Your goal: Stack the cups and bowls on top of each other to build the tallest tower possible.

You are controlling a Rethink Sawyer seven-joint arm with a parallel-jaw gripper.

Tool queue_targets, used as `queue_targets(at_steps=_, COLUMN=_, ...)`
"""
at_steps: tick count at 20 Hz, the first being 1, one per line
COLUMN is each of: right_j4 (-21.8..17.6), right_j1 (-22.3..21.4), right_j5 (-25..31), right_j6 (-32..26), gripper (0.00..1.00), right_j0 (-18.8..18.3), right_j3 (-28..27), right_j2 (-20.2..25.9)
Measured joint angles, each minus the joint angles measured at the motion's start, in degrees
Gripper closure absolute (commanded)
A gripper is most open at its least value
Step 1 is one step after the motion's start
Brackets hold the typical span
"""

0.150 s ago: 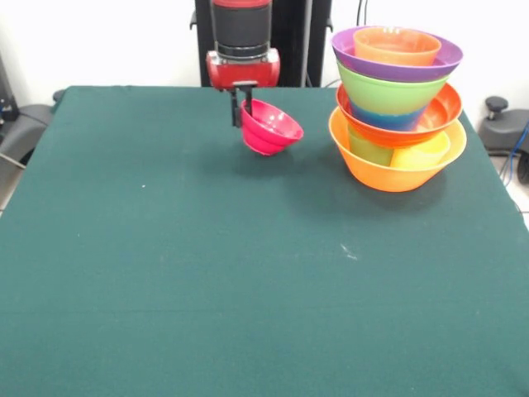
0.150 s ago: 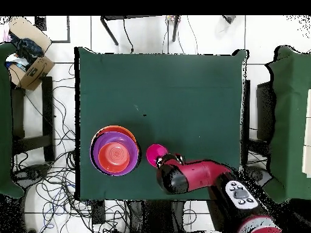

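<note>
So the tower (image 1: 397, 107) is mostly built at this point. It sits near the table's (image 1: 207, 281) far corner in the front view. The big orange bowl (image 1: 395, 169) is the base, and over its rim you can make out a green cup (image 1: 369, 147) and a yellow cup (image 1: 423, 153) sitting inside. On top of those is the red-orange bowl (image 1: 400, 124), then something blue (image 1: 382, 118) peeking out under the lime bowl (image 1: 390, 93), then the purple bowl (image 1: 397, 62), with a small orange bowl (image 1: 397, 45) nested in the very top. From overhead it reads as concentric rings, orange outside, purple, then orange in the middle. I can't spot the purple cup anywhere, so it's either buried in the stack or hidden.

What's left, as far as I can tell, is just the pink bowl (image 1: 269, 127). It's tilted and looks lifted off the cloth, pinched by its rim in the gripper (image 1: 240, 106), whose fingers are closed on the left edge of the bowl. It hangs beside the tower, clearly apart from it, and lower than the top rim.

My guess: it needs to go up higher, across, and drop into the small orange bowl. Then the stacking's basically done, though nesting everything doesn't add much height.
</note>
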Motion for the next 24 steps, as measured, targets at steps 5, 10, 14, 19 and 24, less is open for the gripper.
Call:
queue_targets(at_steps=5, right_j4=4.5, right_j1=-5.9, right_j5=5.4, right_j6=0.0, gripper=1.0, right_j0=-5.2, right_j3=2.5, right_j2=5.3)
queue_targets(at_steps=10, right_j4=11.7, right_j1=-12.3, right_j5=11.6, right_j6=0.0, gripper=1.0, right_j0=-11.7, right_j3=5.6, right_j2=12.9)
queue_targets(at_steps=14, right_j4=15.6, right_j1=-16.0, right_j5=15.4, right_j6=0.0, gripper=1.0, right_j0=-15.1, right_j3=7.0, right_j2=17.9)
queue_targets(at_steps=19, right_j4=17.5, right_j1=-18.6, right_j5=18.0, right_j6=0.0, gripper=1.0, right_j0=-17.4, right_j3=8.3, right_j2=23.1)
queue_targets(at_steps=24, right_j4=18.7, right_j1=-20.0, right_j5=19.2, right_j6=0.0, gripper=1.0, right_j0=-19.5, right_j3=10.1, right_j2=28.8)
